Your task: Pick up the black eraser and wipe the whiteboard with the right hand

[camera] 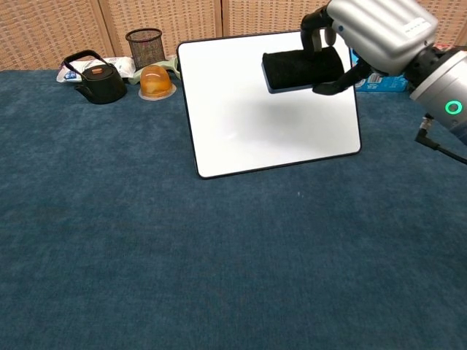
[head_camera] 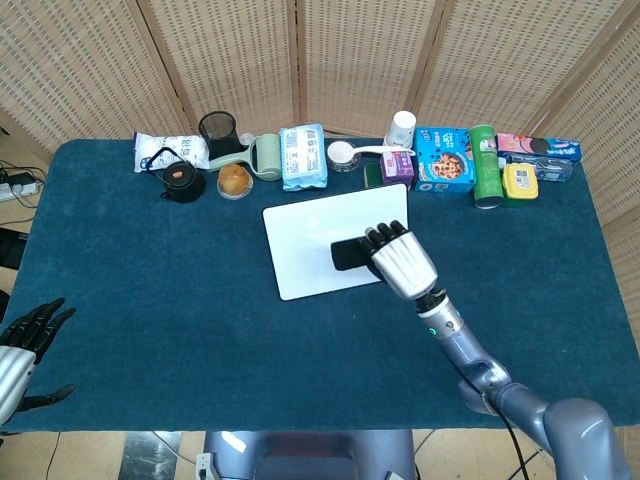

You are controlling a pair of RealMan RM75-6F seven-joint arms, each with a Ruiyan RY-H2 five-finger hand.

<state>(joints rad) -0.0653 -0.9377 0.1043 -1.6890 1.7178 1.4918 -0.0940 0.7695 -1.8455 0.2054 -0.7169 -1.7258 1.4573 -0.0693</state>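
The white whiteboard (head_camera: pixel 310 235) (camera: pixel 241 124) stands at a slant in the middle of the blue table. My right hand (head_camera: pixel 402 262) (camera: pixel 379 29) grips the black eraser (head_camera: pixel 350 254) (camera: pixel 300 70) and holds it over the right part of the board. In the chest view the eraser hangs above the board surface, with a faint shadow under it; contact cannot be told. My left hand (head_camera: pixel 22 345) hovers at the table's near left edge, fingers spread, holding nothing.
A row of things lines the far edge: black kettle (head_camera: pixel 181 178) (camera: pixel 96 80), mesh cup (head_camera: pixel 217 128) (camera: pixel 144 45), orange jelly cup (head_camera: pixel 234 180) (camera: pixel 155 82), tissue pack (head_camera: pixel 302 157), blue cookie box (head_camera: pixel 444 160), green can (head_camera: pixel 486 165). Blue cloth (head_camera: pixel 150 290) covers the table.
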